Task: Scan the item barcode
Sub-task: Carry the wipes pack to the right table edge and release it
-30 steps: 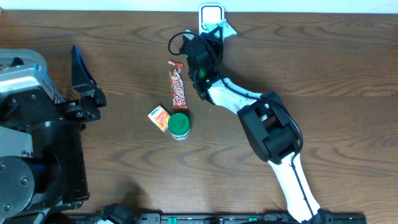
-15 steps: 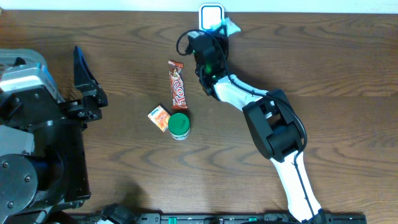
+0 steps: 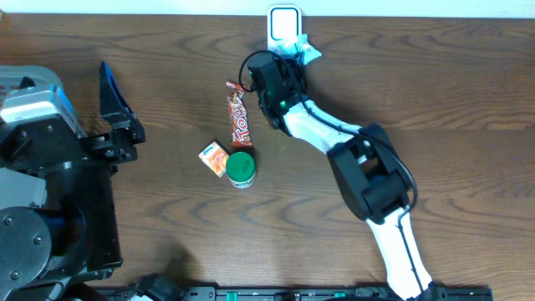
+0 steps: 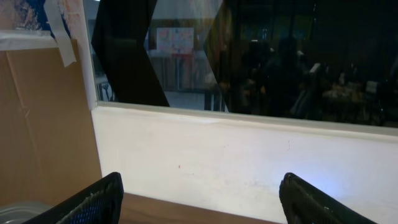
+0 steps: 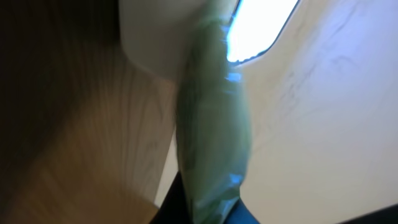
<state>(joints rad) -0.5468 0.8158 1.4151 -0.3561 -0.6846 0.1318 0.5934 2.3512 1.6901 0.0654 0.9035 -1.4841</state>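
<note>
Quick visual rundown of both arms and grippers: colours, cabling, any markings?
Right arm: white links, black joint housings, a black cable loop and a green light near the wrist. Left arm: black, with a grey housing. Left gripper: black tapered fingers, mesh-textured. No markings legible.

Right wrist view: the packet (image 5: 214, 124) is blurred and its print cannot be read. The scanner (image 5: 155, 37) is cut off by the upper edge. Left wrist view: the left gripper (image 4: 200, 186) is cut off by the lower edge.
</note>
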